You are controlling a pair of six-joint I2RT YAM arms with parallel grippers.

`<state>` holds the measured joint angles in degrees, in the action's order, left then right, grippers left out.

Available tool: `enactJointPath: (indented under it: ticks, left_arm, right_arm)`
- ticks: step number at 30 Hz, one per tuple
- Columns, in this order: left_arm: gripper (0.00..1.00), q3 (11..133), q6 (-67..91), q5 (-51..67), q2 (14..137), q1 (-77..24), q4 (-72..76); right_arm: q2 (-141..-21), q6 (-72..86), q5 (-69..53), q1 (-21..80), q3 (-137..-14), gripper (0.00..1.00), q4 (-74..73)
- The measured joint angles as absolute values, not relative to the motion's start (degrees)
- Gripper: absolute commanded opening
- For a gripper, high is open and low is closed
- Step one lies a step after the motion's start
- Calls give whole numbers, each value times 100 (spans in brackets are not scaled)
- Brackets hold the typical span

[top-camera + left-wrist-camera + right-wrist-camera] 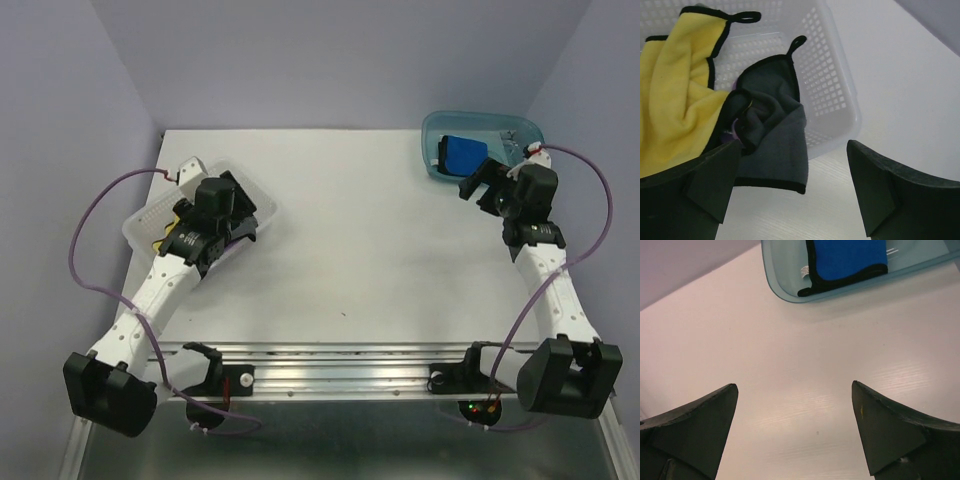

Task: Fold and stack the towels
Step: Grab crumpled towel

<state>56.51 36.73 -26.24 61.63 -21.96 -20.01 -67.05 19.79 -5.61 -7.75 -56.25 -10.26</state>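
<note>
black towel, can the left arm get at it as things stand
Probably yes: the left gripper hangs open just above the black towel, which spills uncovered over the basket rim; the yellow towel lies beside it.

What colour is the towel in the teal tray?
The towel is bright blue with black edging, clearest in the right wrist view.

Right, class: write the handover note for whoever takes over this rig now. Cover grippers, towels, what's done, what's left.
Left gripper: jaws open, empty, over the basket.
Right gripper: jaws open, empty, over the table beside the tray.
Blue towel: looks folded, lying in the tray.
Yellow towel and black towel: crumpled in the basket, the black one draped over its rim, a purple one partly hidden under them.
Done: blue.
Left: fold yellow, black and purple, stack them on the blue.
</note>
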Motion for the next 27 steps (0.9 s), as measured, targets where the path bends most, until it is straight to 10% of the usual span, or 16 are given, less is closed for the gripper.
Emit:
enactJointPath:
  ticks: [27]
  left_arm:
    - [99,4888,4331,-1011,5553,-1940,-2679]
  right_arm:
    - [-6652,2381,-803,-777,-5223,100,-1155]
